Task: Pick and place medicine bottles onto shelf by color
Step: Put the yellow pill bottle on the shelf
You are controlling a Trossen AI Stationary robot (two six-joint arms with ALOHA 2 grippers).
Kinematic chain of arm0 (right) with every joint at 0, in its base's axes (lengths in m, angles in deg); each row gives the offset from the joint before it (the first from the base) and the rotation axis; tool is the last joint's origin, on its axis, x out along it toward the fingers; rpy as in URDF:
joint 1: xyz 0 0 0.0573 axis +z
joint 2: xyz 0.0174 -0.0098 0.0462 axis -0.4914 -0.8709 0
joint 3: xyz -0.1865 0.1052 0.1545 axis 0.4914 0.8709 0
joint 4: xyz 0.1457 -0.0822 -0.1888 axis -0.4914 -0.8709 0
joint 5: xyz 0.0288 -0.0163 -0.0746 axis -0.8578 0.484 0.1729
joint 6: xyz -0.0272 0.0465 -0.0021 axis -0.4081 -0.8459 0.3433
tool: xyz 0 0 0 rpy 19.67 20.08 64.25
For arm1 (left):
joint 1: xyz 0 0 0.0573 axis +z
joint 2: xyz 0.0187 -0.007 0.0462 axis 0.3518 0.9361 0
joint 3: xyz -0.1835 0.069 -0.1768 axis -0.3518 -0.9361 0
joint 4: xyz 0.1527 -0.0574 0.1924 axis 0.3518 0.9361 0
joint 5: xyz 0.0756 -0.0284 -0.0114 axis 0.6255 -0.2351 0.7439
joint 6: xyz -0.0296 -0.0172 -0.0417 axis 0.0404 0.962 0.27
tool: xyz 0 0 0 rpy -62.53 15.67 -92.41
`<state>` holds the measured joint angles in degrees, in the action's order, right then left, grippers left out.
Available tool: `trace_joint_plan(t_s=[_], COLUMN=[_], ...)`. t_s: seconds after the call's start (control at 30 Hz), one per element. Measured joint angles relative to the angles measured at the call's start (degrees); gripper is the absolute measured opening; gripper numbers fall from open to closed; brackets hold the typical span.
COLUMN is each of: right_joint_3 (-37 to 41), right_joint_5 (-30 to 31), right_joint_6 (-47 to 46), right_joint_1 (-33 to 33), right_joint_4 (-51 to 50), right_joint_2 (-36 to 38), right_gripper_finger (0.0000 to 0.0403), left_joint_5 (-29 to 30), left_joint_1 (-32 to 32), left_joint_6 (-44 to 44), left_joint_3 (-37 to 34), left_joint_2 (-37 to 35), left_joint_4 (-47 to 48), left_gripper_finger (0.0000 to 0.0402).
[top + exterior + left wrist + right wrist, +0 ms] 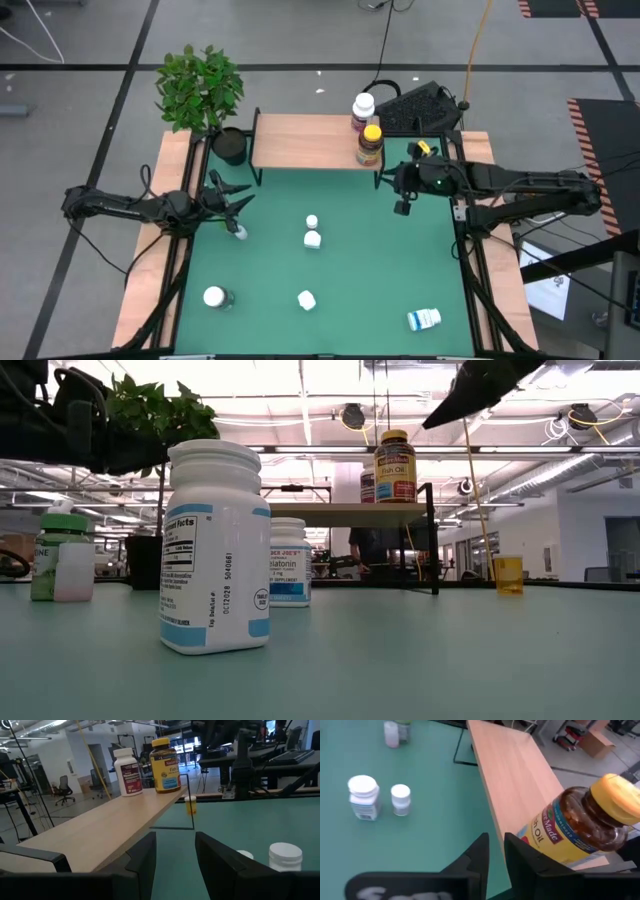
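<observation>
The light-wood shelf (305, 141) stands at the table's far side on its black legs. Two bottles stand on its right end: a white bottle (362, 108) and an amber bottle with a yellow cap (370, 143), (580, 827). My right gripper (403, 203), (496, 851) hovers just off the shelf's right end, narrowly open and empty. My left gripper (230, 197), (175, 857) is open and empty at the table's left, near the shelf's left end. A small bottle (240, 232) stands just nearer than it. White bottles (312, 238), (214, 297), (306, 299) stand on the green table.
A black plant pot (229, 146) with a green plant stands beside the shelf's left end. One white bottle (424, 319) lies on its side near the right near corner. A small yellow vial (508, 574) stands by the shelf's right legs. Wooden rails (150, 290) line the table's sides.
</observation>
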<state>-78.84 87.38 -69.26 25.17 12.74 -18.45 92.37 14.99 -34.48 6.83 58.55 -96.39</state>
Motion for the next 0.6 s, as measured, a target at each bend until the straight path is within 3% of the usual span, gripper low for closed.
trace_joint_plan(t_s=[0.27,0.37,0.47,0.6], right_joint_3=[7.2,8.6,9.7,11.2], right_joint_5=[-3.0,0.1,3.4,1.3], right_joint_6=[-0.8,-0.4,0.3,2.7], right_joint_1=[6.1,7.9,7.8,5.0], right_joint_4=[10.7,11.1,12.1,17.6], right_joint_2=[1.8,2.7,3.1,2.5], right_gripper_finger=[0.0015,0.0003,0.0001,0.0001], left_joint_5=[0.4,0.4,0.4,0.4], left_joint_1=[0.0,0.0,0.0,0.0], left_joint_6=[3.6,5.8,7.0,7.2], left_joint_3=[0.0,0.0,0.0,0.0], left_joint_2=[0.0,0.0,0.0,0.0], left_joint_4=[2.7,3.7,3.7,3.0], left_gripper_finger=[0.014,0.014,0.014,0.014])
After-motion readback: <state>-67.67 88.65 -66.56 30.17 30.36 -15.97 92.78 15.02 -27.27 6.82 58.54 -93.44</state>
